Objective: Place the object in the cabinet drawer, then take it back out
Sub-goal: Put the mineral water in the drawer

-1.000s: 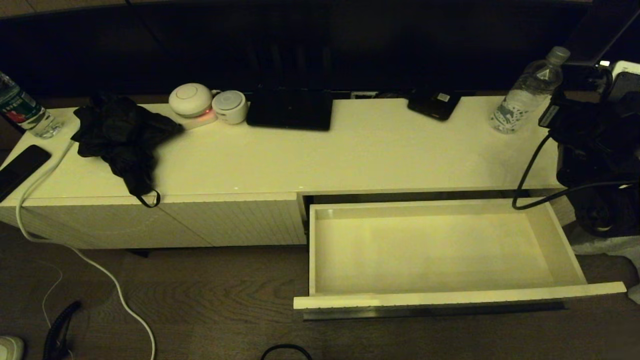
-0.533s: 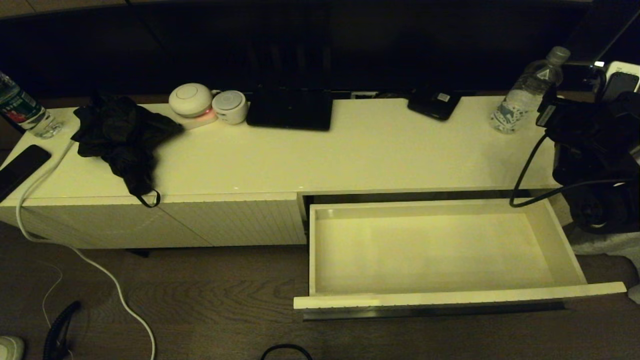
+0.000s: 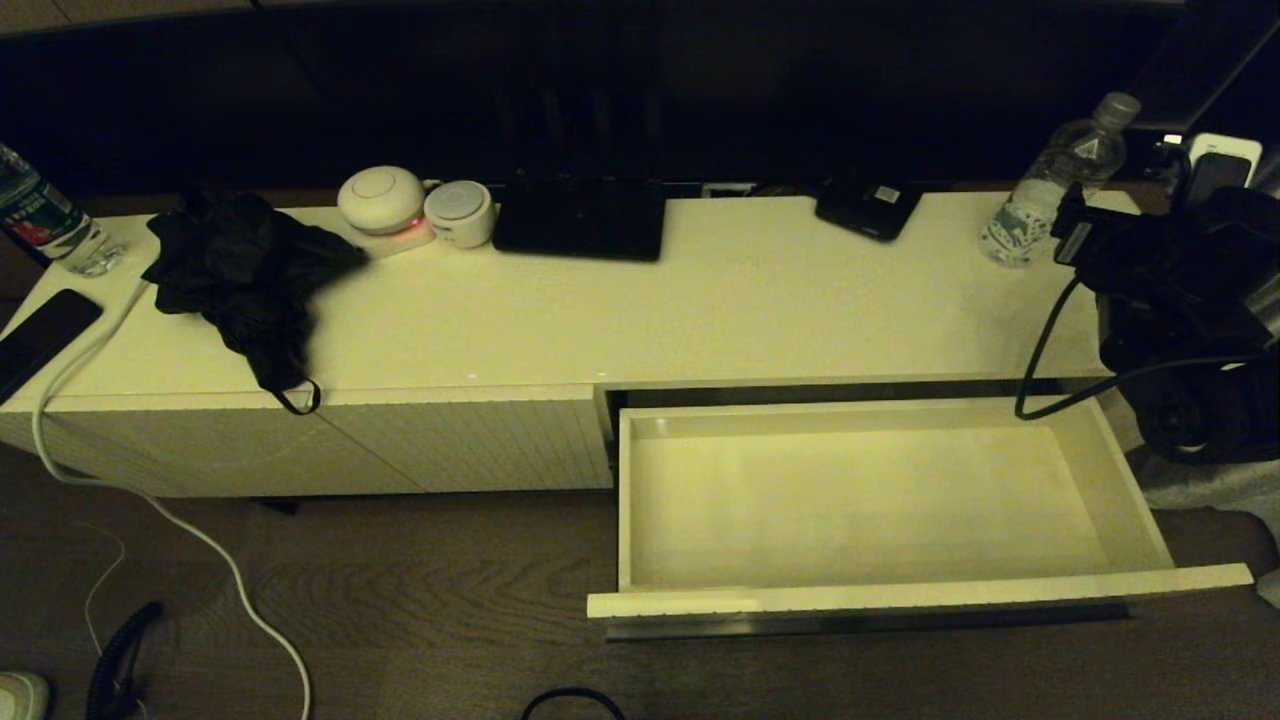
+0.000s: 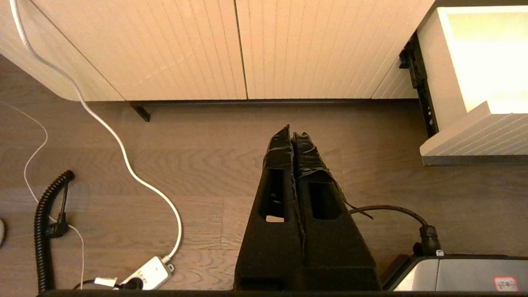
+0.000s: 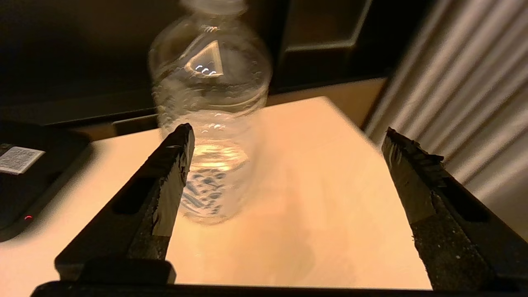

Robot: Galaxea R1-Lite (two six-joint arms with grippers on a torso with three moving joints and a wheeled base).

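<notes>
The clear water bottle (image 3: 1045,190) with a grey cap stands upright at the far right of the cabinet top (image 3: 700,300). My right gripper (image 3: 1075,225) hovers just right of it and is open. In the right wrist view the bottle (image 5: 210,103) stands ahead of the gripper (image 5: 286,132), close to one finger and mostly in line with the gap between them. The cabinet drawer (image 3: 860,500) is pulled wide open and its pale interior holds nothing. My left gripper (image 4: 293,135) hangs shut over the wood floor, left of the drawer's corner (image 4: 474,140).
On the cabinet top sit a green-and-red labelled bottle (image 3: 45,225), a black cloth (image 3: 245,270), two white round devices (image 3: 410,205), a black flat device (image 3: 580,220) and a small black box (image 3: 868,210). A white cable (image 3: 150,500) trails to the floor.
My right arm has moved down and leftward, closing in on the clear bottle. The bottle and drawer have not moved.
</notes>
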